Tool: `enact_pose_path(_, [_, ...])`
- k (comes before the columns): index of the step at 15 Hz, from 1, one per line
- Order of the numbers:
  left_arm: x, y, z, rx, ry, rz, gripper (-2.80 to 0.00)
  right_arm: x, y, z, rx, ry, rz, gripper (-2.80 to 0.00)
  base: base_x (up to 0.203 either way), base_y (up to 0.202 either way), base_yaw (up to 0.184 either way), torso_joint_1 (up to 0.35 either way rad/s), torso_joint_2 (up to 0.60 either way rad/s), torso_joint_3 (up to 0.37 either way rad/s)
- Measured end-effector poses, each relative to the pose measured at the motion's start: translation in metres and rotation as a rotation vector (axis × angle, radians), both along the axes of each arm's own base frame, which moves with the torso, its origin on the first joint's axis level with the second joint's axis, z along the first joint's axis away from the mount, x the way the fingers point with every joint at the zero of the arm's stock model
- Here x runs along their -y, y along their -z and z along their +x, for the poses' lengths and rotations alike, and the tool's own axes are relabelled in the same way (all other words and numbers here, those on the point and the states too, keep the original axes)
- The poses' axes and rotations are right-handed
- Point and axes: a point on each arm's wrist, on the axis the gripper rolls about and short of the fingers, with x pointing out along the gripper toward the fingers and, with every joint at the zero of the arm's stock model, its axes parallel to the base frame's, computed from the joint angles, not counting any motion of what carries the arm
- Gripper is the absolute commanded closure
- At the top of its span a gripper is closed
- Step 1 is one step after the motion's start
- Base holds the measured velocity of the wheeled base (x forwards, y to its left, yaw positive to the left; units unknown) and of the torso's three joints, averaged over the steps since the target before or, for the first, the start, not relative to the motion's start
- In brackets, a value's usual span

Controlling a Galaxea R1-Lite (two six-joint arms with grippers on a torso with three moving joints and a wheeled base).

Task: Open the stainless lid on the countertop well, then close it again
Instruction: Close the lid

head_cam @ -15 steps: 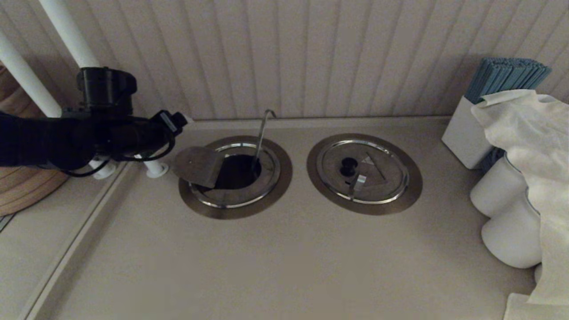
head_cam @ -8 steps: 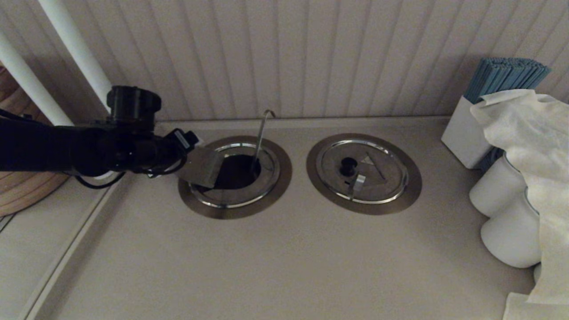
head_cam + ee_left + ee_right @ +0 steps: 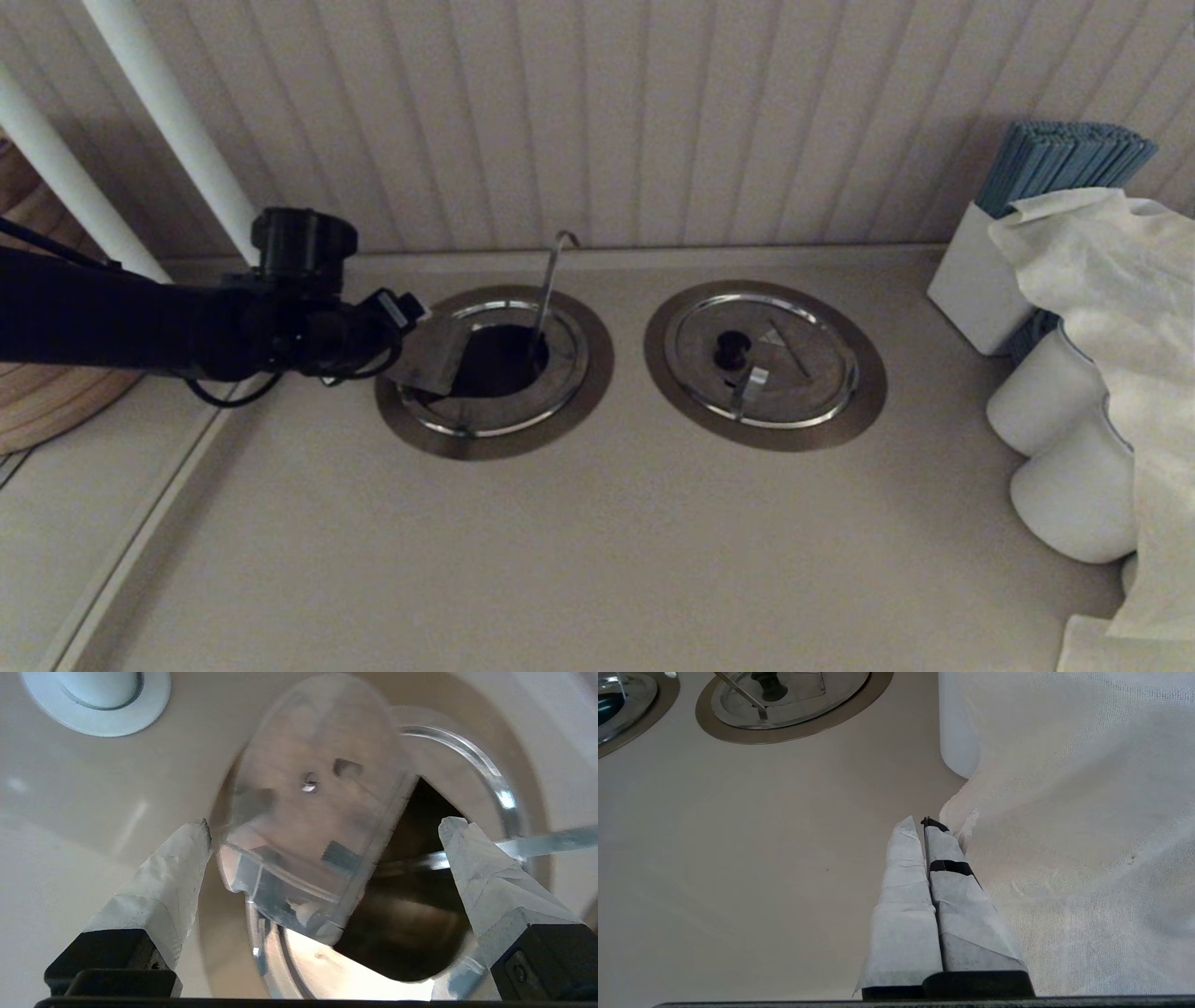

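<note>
We read no writing anywhere. The stainless lid has its left half folded up over the countertop well on the table. Our left claw stands wide around this flap; the right claw is closed beside a white cloth.

Glossy steel lid, matt countertop
</note>
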Motion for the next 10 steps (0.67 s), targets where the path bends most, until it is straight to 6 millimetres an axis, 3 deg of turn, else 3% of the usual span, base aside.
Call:
enact_pose_path(4, [0.001,0.003,0.002,-0.002,0.003,0.000,-2.80,0.000,0.000,0.000,0.000,0.000,0.000,0.00,0.000,0.000,0.000,0.000,0.00,0.000])
enact_pose_path(10, [0.000,-0.015,-0.008,0.042,0.012,-0.009,-2.80,0.000,0.000,0.000,0.000,0.000,0.000,0.00,0.000,0.000,0.000,0.000,0.00,0.000])
